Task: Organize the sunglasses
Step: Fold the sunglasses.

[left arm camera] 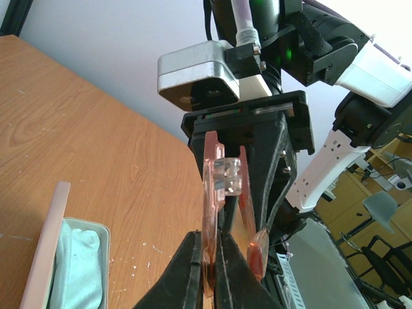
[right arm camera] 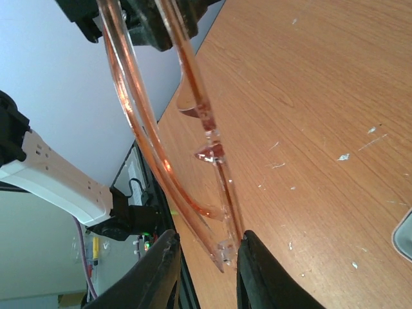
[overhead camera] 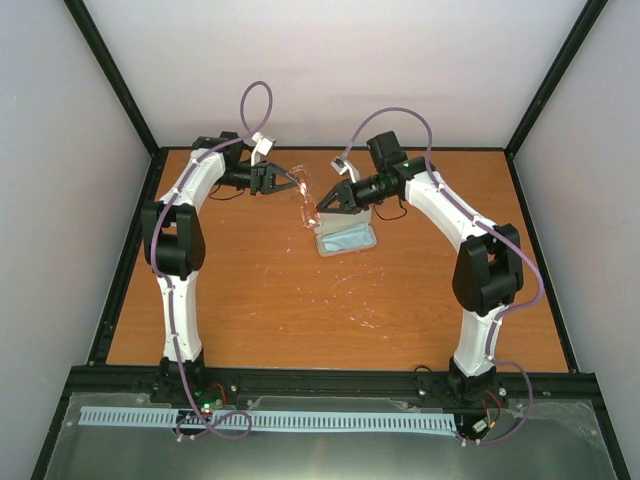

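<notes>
Where the wooden tabletop (overhead camera: pixel 300 310) carries an open pink case (overhead camera: pixel 322 250) toward its far side, a pale blue cloth (overhead camera: pixel 348 238) lies inside that case. Just left of the case and raised off the wood, the sunglasses (overhead camera: pixel 304 203) hang between the two arms. Farther left of the case, the left tool (overhead camera: pixel 291 184) is pressed together on one end of them. Nearer the case, the right tool (overhead camera: pixel 322 206) straddles the other end with its fingers (right arm camera: pixel 164 270) slightly parted; whether they pinch it I cannot tell.

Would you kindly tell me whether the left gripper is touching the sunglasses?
Touching: the left wrist view shows the left gripper clamped on the sunglasses.
</notes>
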